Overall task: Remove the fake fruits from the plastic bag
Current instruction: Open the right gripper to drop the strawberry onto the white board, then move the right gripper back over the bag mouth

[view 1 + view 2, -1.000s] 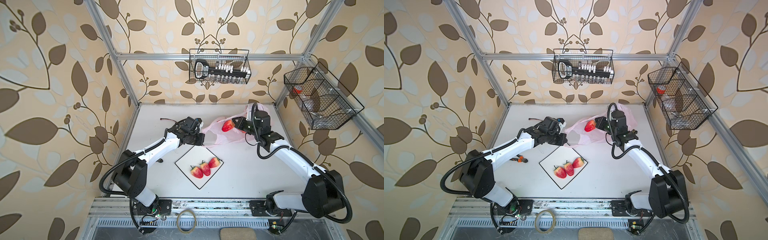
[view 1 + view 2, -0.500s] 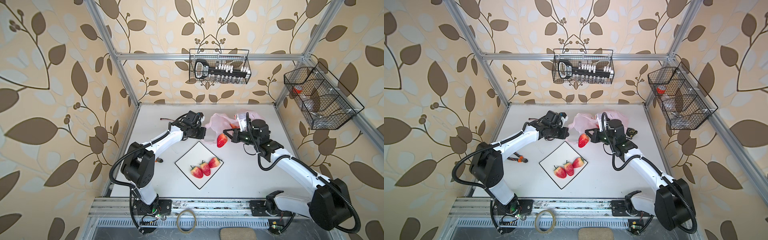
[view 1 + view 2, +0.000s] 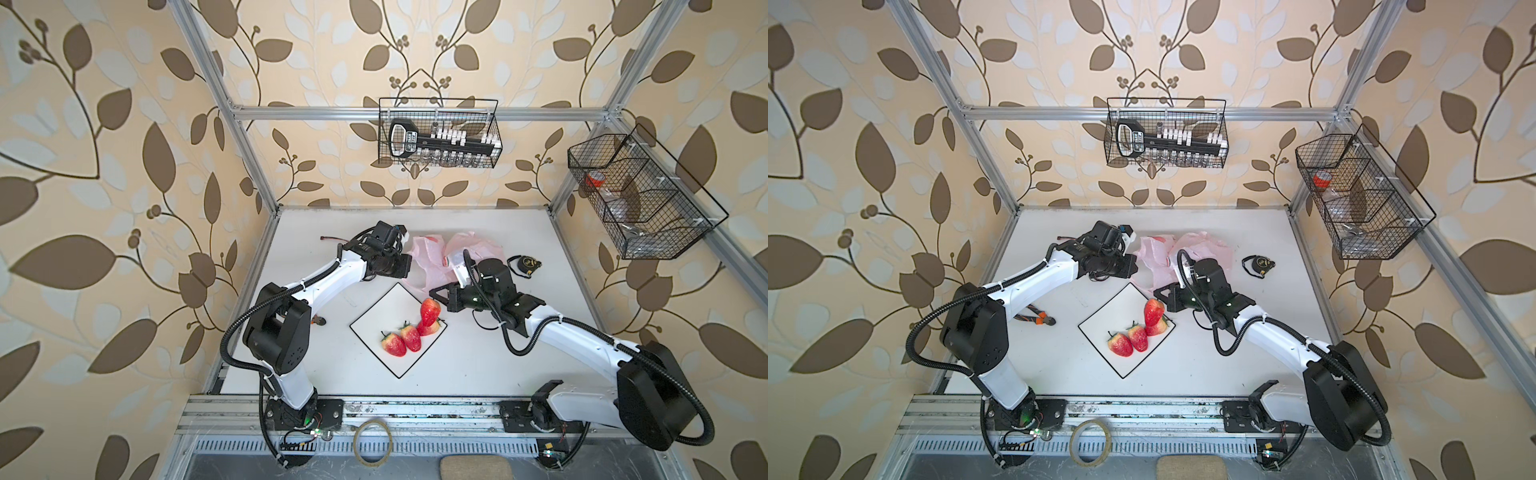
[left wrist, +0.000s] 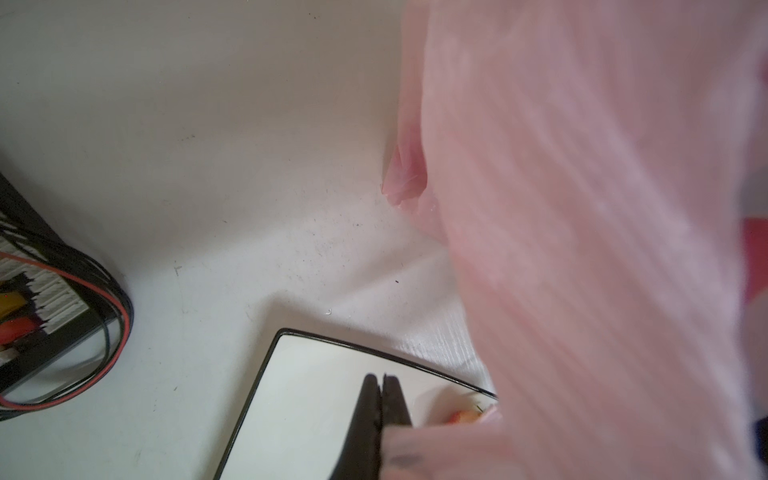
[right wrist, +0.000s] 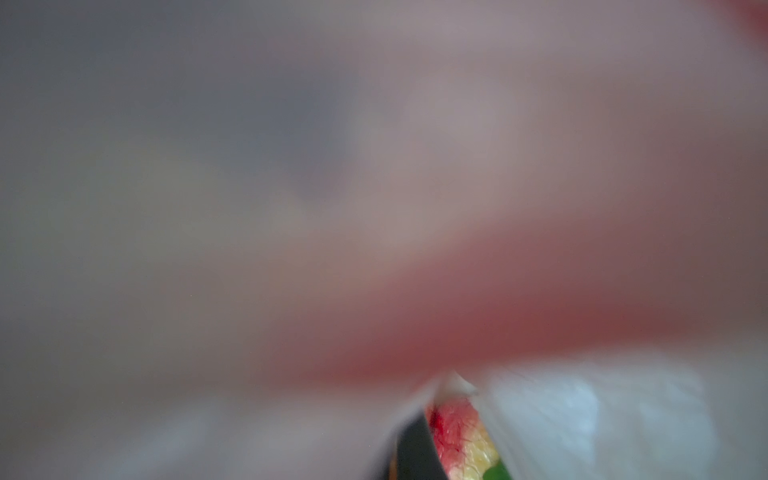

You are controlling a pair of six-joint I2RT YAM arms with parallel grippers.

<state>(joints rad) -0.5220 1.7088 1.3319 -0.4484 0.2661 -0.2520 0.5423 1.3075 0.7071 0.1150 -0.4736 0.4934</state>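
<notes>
In both top views we see the right jaws pinching a fruit (image 3: 430, 309) over the plate (image 3: 386, 311), three more (image 3: 410, 337) lying there; left wrist view, left jaws pressed together on bag (image 4: 582, 249) film; right wrist view, blurred, fruit (image 5: 457, 432) beside a jaw; next, we judge, release.

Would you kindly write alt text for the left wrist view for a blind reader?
A blurred, translucent pink plastic bag fills nearly half the picture, close to the lens. The left tool, shut and apparently pinching a fold of it, hangs over a black-rimmed white plate on the white table; red and black wires show at one edge.
</notes>
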